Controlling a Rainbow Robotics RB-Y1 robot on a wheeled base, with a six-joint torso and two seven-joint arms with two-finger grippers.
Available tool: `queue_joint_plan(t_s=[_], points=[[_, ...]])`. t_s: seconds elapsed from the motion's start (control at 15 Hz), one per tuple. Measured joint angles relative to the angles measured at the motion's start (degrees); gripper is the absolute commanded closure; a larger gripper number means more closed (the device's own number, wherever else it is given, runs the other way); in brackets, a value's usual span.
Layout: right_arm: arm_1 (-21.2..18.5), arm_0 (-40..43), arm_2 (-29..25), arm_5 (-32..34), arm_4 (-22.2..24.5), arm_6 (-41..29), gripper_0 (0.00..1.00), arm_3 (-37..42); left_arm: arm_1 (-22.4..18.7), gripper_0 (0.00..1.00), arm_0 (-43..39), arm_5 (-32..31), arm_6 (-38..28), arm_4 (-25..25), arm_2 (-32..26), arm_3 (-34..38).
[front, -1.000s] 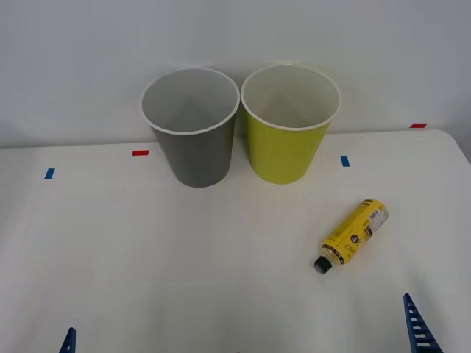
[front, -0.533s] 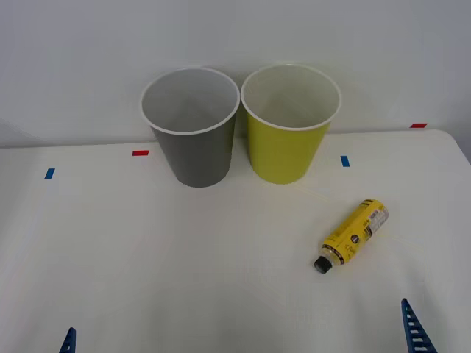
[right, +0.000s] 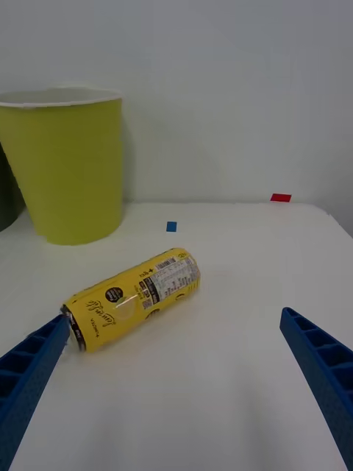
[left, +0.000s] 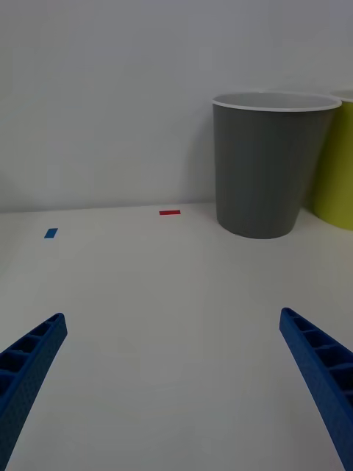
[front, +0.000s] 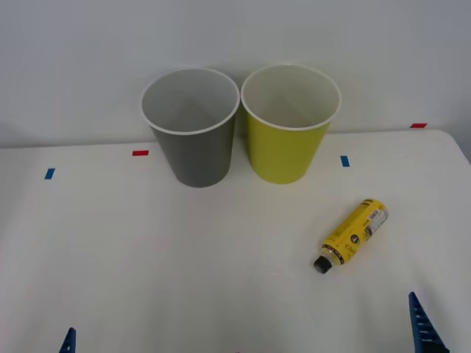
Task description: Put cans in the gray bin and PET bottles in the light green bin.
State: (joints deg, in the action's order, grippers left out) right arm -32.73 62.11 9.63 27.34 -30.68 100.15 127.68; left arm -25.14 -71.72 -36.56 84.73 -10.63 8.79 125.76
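Shifted slightly rightward, right tool point(right: 176, 368) hangs spread near PET bottle point(right: 132, 298).

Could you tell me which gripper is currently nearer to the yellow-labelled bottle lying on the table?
The right gripper: open, it sits just short of the bottle, which lies on its side. The left gripper, also open, waits at the table's near left, facing the gray bin.

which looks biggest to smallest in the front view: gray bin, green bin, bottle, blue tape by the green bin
1. Gray bin and green bin: they look alike, so no ranking between them.
2. Bottle.
3. Blue tape.
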Motion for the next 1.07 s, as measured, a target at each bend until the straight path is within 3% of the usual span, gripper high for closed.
queue_joint_plan(t_s=[0.4,0.73,0.93,1.07], points=[[4.2,-1.6,-6.7,-23.2,-11.5,0.0,0.00,9.1,0.0,0.00,0.0,0.0,0.0,0.0,0.0,0.0],[4.5,-8.2,-15.0,-39.5,-21.4,-2.0,0.00,10.4,0.0,0.00,0.0,0.0,0.0,0.0,0.0,0.0],[4.3,-13.2,-18.5,-49.7,-21.6,-12.7,0.00,10.4,0.0,0.00,0.0,0.0,0.0,0.0,0.0,0.0],[4.3,-18.3,-19.9,-57.5,-16.3,-22.0,0.00,10.4,0.0,0.00,0.0,0.0,0.0,0.0,0.0,0.0]])
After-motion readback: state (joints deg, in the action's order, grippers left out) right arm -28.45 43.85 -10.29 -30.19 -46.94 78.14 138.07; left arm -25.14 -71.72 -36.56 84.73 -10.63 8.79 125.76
